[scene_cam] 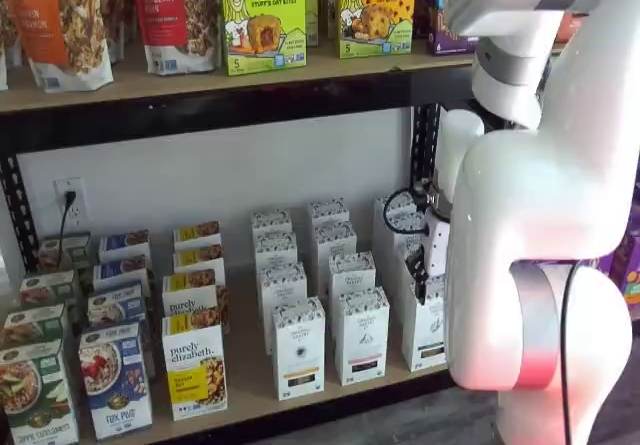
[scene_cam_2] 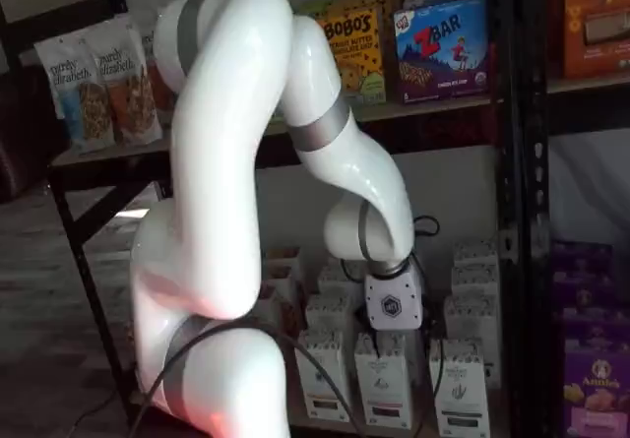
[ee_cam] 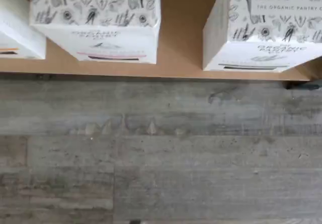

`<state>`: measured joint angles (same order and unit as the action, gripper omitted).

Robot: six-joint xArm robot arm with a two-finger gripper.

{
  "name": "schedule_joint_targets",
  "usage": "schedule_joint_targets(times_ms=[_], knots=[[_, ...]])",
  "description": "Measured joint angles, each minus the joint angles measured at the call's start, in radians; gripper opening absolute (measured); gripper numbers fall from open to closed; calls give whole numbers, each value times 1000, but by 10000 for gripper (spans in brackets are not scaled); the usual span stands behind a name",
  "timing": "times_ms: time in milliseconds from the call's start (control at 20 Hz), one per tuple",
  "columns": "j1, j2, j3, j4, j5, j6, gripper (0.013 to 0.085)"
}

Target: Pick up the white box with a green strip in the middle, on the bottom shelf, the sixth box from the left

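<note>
The white box with a green strip (scene_cam: 425, 330) stands at the front of the rightmost row of white floral boxes on the bottom shelf (scene_cam: 250, 370). In the wrist view it (ee_cam: 266, 27) stands at the tan board's (ee_cam: 181, 43) front edge, apart from a like box with a pink strip (ee_cam: 100, 27). My gripper (scene_cam: 415, 265) hangs over the floor, in front of the shelf's front boxes. Only its black fingers show, side-on, and they are open. In a shelf view its white body (scene_cam_2: 391, 305) sits just above the front boxes, with a black finger showing below it.
Another white box with an orange strip (ee_cam: 15, 32) stands further along. Cereal boxes (scene_cam: 195, 365) fill the shelf's left side. The upper shelf (scene_cam: 250, 85) carries bags and Bobo's boxes. A black upright (scene_cam_2: 522, 212) stands at the right. Grey plank floor (ee_cam: 161, 153) lies in front.
</note>
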<state>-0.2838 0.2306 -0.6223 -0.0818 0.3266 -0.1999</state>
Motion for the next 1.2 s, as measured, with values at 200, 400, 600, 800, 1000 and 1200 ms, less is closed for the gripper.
schedule_joint_targets(times_ms=[200,400,600,800,1000,1200], knots=[[-6,63,-47,46,-21,-50,850],[-6,104,-86,82,-18,-85,850],[-18,144,-129,59,-24,-74,850],[-24,179,-178,65,-4,-86,850],[-26,229,-246,72,25,-95,850],[-32,286,-317,71,40,-100,850]])
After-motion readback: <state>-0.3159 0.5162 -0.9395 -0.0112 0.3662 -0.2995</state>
